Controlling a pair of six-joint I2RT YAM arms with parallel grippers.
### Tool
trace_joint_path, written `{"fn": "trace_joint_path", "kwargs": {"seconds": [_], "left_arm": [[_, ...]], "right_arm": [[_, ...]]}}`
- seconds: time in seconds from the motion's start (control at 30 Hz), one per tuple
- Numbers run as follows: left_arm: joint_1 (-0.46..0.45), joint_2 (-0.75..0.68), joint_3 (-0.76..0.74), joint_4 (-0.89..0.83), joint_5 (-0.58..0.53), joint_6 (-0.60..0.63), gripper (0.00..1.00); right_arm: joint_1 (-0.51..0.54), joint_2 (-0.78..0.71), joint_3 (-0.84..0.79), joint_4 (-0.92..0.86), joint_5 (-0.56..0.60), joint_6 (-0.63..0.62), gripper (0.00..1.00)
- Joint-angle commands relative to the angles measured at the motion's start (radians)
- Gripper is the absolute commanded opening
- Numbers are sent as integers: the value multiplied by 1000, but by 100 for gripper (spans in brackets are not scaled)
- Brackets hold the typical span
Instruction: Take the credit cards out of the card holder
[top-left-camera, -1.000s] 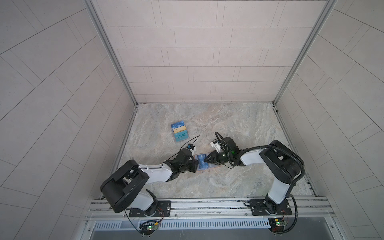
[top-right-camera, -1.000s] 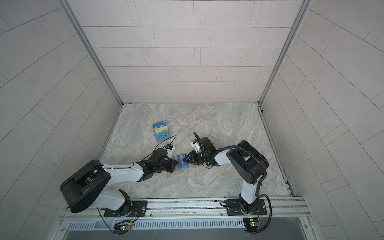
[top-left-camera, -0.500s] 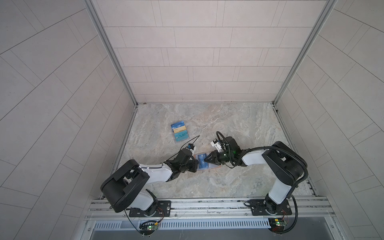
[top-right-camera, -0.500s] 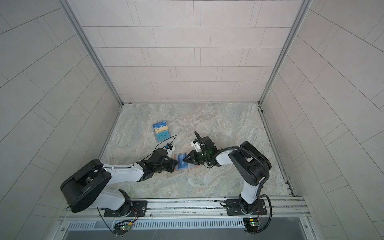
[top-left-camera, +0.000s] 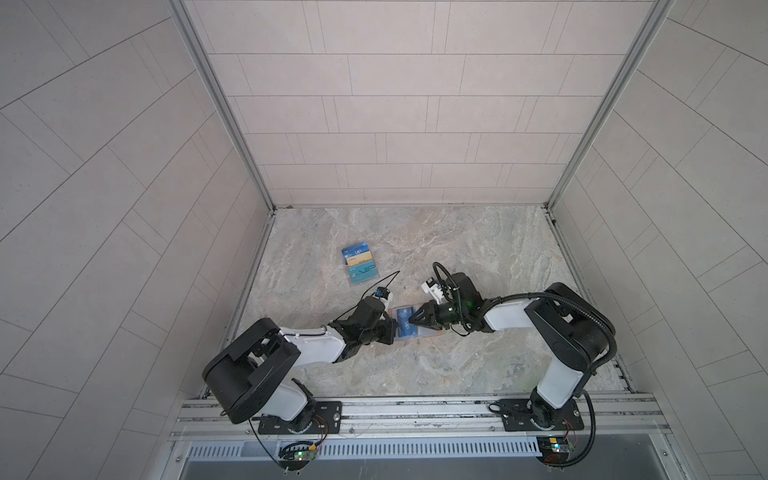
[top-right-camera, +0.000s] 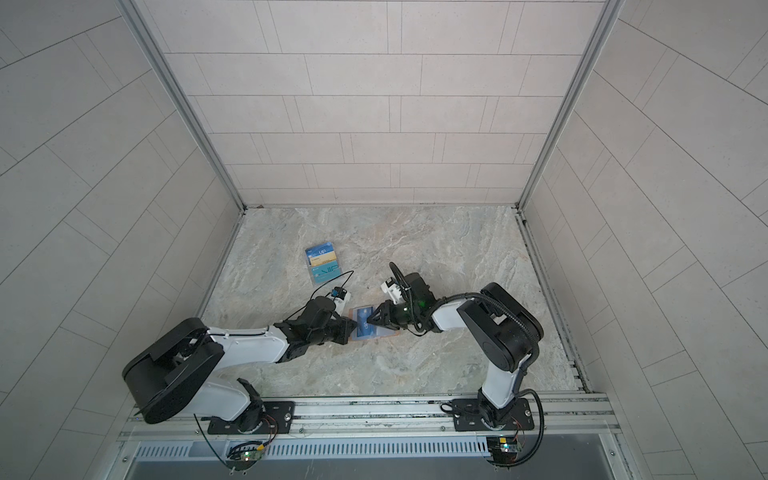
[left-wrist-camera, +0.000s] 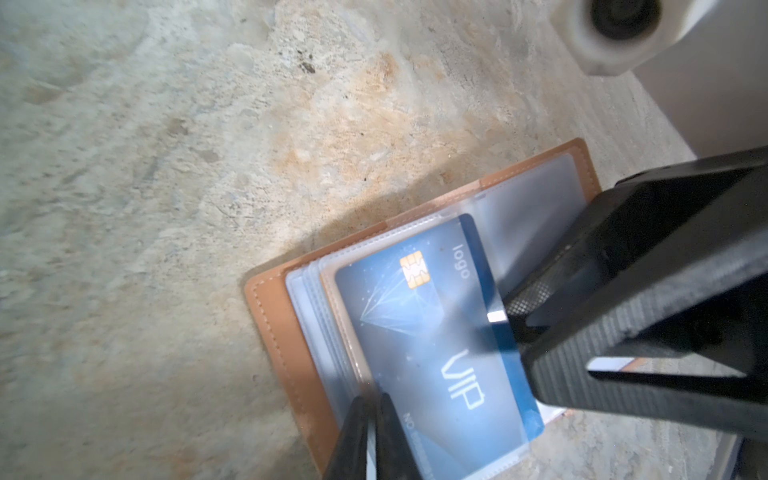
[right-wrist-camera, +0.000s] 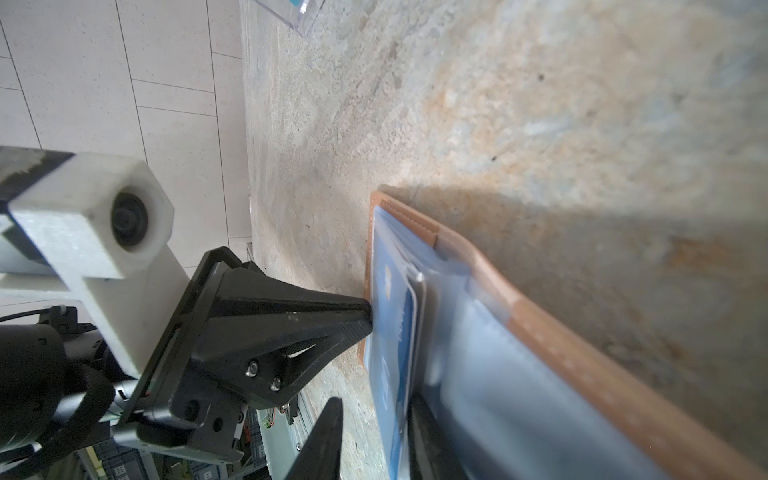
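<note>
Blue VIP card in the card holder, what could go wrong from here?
The blue VIP card sits mostly inside a clear sleeve, so the right hand at its edge may catch the sleeve and drag the card holder along. The left hand, shut at the opposite edge, has little purchase and could slip off.

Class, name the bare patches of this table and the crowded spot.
Crowded: left gripper and right gripper meet at the card holder, card pile beyond. Free: between card holder and front rail; between right arm and back wall.
</note>
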Motion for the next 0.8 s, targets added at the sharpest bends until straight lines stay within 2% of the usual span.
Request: {"fn": "trace_joint_path", "kwargs": {"seconds": [0.0,0.2,0.37,0.6,0.77], "left_arm": [[-16,36,-6,-86,29,8,12],[-17,44,1,-93,27,14,12],[-17,47,1,-92,27,12,12],[-17,53,-1,-81,35,11,12],[-17,54,8,-79,40,5,12]], "right_arm": [[10,-51,21,-53,-57,-59,30],[5,-65,43,-137,-48,-104,30],[-1,-67,41,-131,-52,-101,30],[2,-25,44,-64,-51,-52,30],[28,52,60,21,0,15,30]]}}
